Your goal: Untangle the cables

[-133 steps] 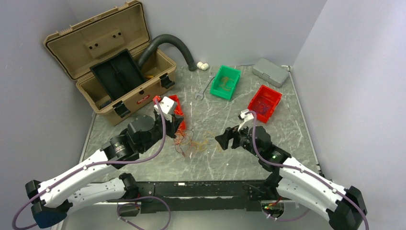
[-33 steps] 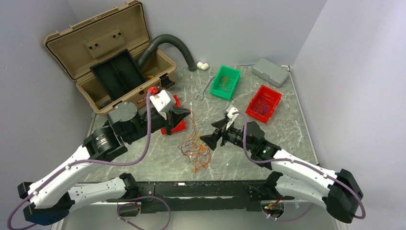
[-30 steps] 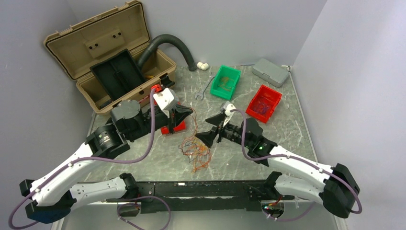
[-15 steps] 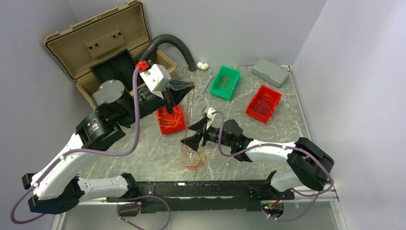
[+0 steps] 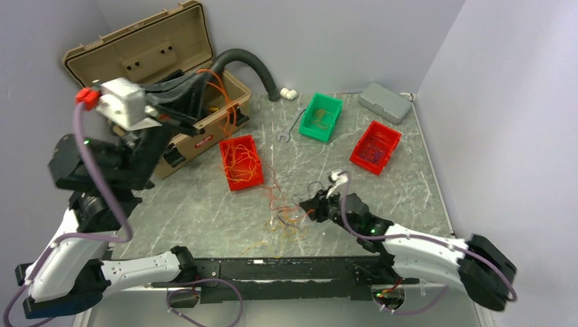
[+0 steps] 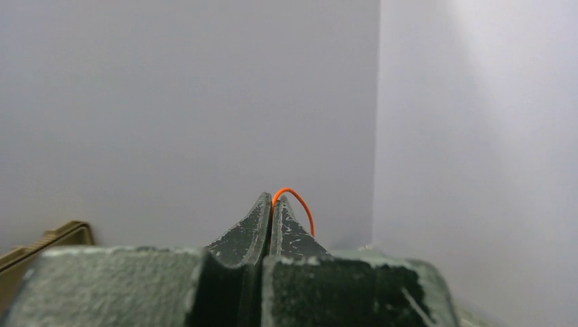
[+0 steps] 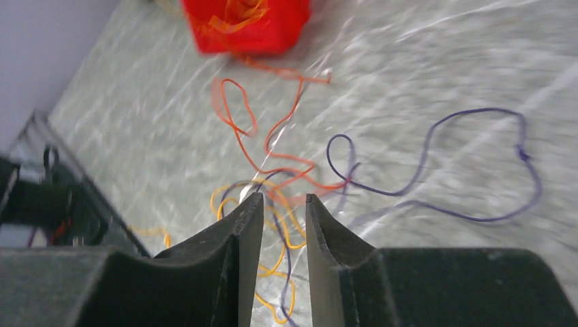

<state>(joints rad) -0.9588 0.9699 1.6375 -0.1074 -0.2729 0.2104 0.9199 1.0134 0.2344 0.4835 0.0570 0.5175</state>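
Cables: loose curly heap of orange, yellow and dark strands lying on the table, near its front edge and between the two arms. Right wrist view shows the strands spread flat, including an orange loop and a thin purple strand running off to one side.

One orange strand is lifted clear of the heap. It arcs out of the left gripper, whose jaws are pressed together on it. In the top view that gripper is raised high over the open toolbox, and the strand hangs from it in loops.

Right gripper: low over the heap, at its right edge in the top view. Fingers are parted by a narrow gap, with strands lying on the table just under the tips. No strand visibly clamped between them.

Red bin just behind the heap, orange wire inside; several strands trail from it toward the heap. Further back right: green bin, second red bin, grey box. Dark hose curves out from inside the toolbox.
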